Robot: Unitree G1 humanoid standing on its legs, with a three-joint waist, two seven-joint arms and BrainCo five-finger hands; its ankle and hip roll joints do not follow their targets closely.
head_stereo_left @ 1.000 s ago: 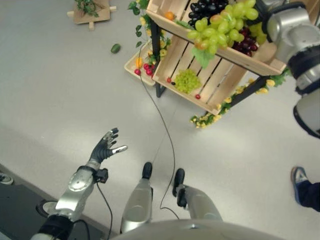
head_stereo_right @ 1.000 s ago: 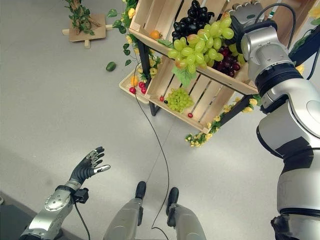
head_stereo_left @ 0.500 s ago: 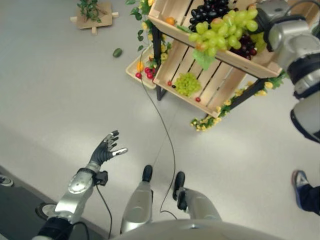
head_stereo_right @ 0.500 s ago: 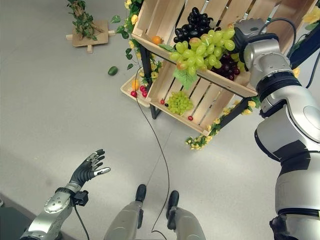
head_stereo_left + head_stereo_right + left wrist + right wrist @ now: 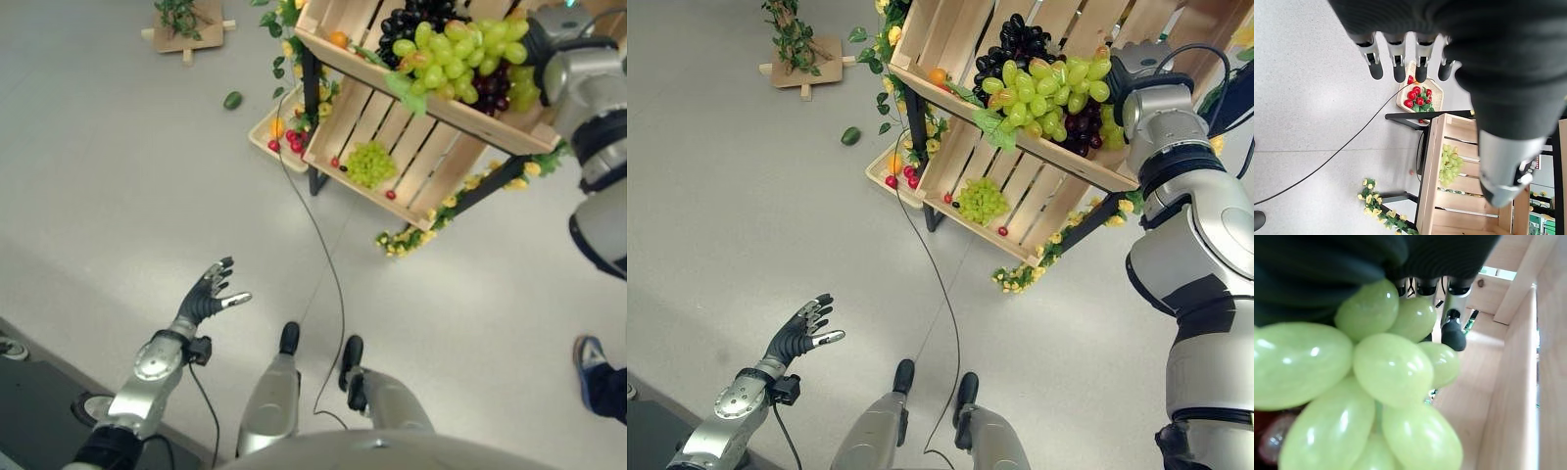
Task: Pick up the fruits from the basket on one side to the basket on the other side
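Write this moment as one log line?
right robot hand: closing on green grapes in top crate | left robot hand: open, idle over floor | stage: grasping grapes

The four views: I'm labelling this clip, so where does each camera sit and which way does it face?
Left eye view: on the head, looking down at the wooden shelf, the open left robot hand low.
Right eye view: same scene slightly offset; right robot hand at the green grapes.
Left wrist view: along its fingers towards the shelf.
Right wrist view: pressed against the grapes.
All four share the shelf.
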